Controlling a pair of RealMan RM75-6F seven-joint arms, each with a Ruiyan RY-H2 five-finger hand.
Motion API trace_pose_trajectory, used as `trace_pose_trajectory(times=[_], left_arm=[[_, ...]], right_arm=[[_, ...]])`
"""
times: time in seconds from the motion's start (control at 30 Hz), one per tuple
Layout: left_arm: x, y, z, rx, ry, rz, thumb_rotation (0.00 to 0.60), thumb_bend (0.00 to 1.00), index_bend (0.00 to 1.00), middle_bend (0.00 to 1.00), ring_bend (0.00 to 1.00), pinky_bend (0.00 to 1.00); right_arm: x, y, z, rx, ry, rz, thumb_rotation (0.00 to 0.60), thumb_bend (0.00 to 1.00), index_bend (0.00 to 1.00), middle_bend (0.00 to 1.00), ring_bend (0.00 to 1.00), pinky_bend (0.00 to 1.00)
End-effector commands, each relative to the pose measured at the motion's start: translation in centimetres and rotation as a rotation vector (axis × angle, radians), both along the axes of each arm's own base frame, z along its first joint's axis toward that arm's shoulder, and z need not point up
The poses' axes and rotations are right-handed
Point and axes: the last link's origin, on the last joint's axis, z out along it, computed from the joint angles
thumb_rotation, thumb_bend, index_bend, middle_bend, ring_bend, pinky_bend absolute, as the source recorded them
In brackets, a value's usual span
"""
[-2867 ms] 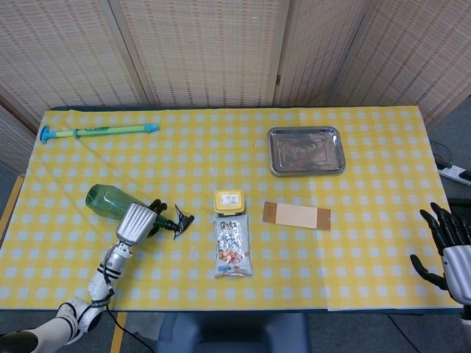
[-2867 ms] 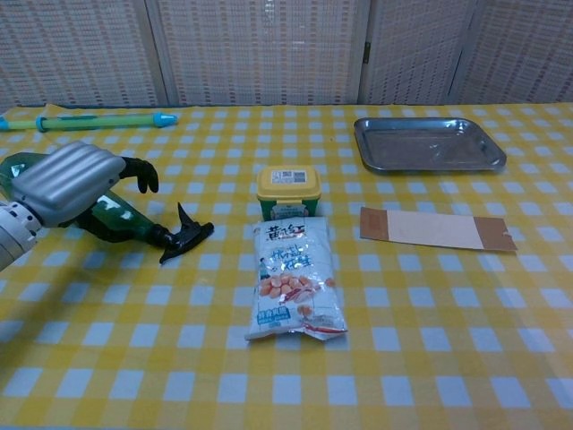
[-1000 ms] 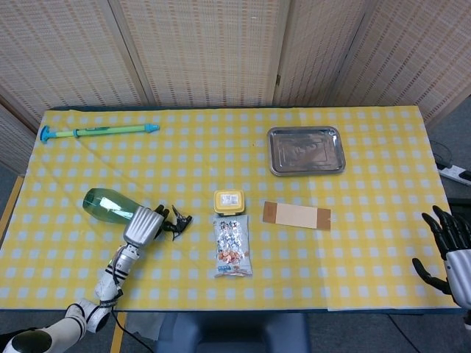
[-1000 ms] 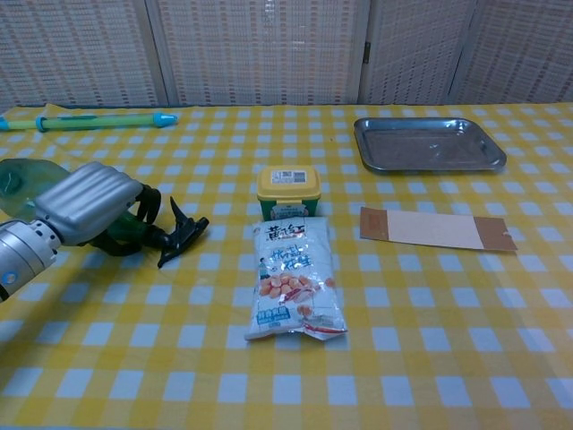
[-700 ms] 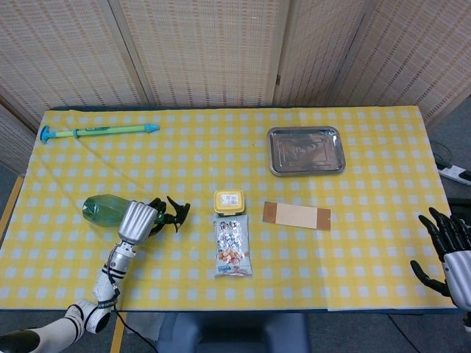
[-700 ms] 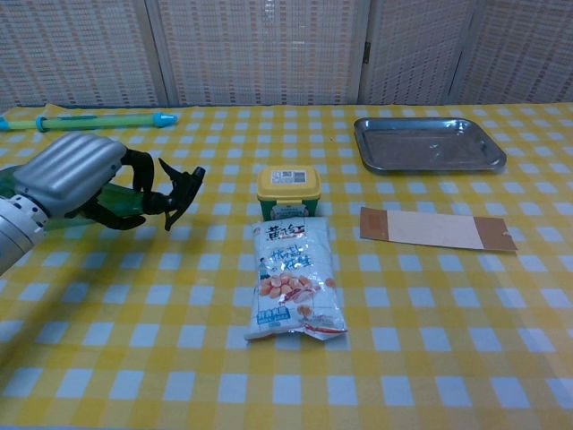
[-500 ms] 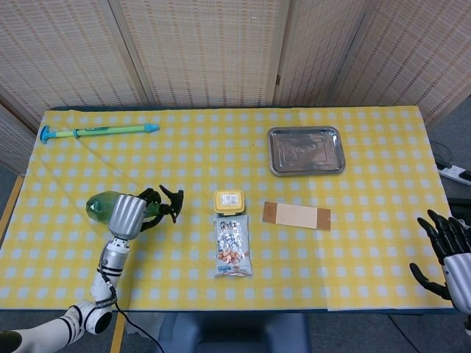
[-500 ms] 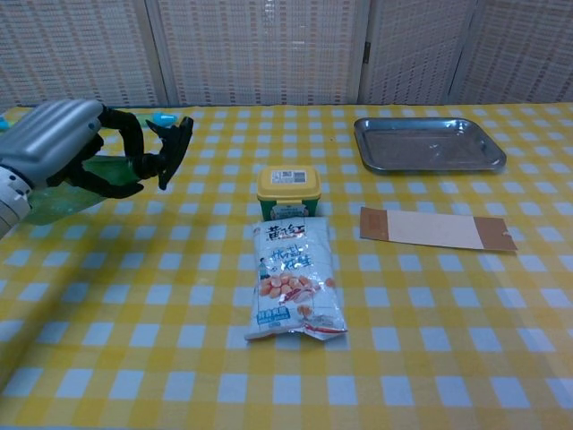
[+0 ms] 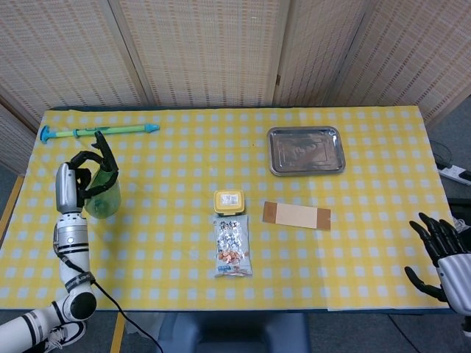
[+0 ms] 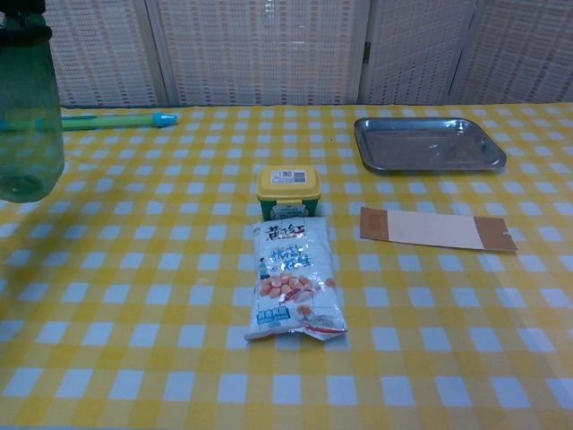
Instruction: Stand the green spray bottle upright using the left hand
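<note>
green spray bottle [image 9: 103, 197] upright — gripped by left robot hand [image 9: 79, 179] (right robot hand [image 9: 440, 248] splayed, empty).

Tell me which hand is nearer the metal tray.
Right. The right hand hangs off the table's near right corner, below and right of the metal tray; the left hand grips the green spray bottle at the far left.

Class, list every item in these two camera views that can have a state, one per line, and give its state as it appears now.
green spray bottle: upright, gripped near its top by the left hand.
left hand: holds the bottle.
right hand: fingers spread, holding nothing.
metal tray: lying flat, nothing in it.
yellow-lidded tub: lid on.
snack packet: lying flat, looks sealed.
blue-green water squirter: lying flat.
</note>
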Motion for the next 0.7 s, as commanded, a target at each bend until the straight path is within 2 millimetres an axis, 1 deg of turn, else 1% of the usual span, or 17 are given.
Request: trace_pose_trajectory(times=[0.03, 0.23, 0.37, 0.57, 0.7], left_arm=[[-1.4, -0.6, 1.1, 0.037, -0.170, 0.029, 0.600, 0.44, 0.61, 0.62, 1.00, 1.00], [-2.4, -2.0, -1.3, 0.128, -0.196, -0.009, 0.600, 0.44, 0.62, 0.62, 1.00, 1.00], [-2.8, -2.3, -2.3, 0.179, -0.216, -0.023, 0.600, 0.44, 0.61, 0.62, 1.00, 1.00], [-4.0, -2.5, -4.4, 0.146, -0.234, -0.003, 0.600, 0.44, 0.62, 0.62, 1.00, 1.00], [-4.4, -2.4, -5.1, 0.133, -0.235, 0.005, 0.600, 0.44, 0.61, 0.62, 1.00, 1.00]], right_arm=[[0.1, 0.0, -0.1, 0.003, -0.003, 0.000, 0.600, 0.35, 0.00, 0.00, 0.00, 0.00], [0.0, 0.1, 0.0, -0.004, -0.004, -0.002, 0.600, 0.35, 0.00, 0.00, 0.00, 0.00], [0.1, 0.2, 0.1, -0.004, -0.006, 0.005, 0.600, 0.35, 0.00, 0.00, 0.00, 0.00], [0.1, 0.3, 0.2, -0.025, 0.003, 0.005, 0.600, 0.35, 0.00, 0.00, 0.00, 0.00], [0.2, 0.4, 0.1, -0.023, 0.005, 0.011, 0.600, 0.35, 0.00, 0.00, 0.00, 0.00]])
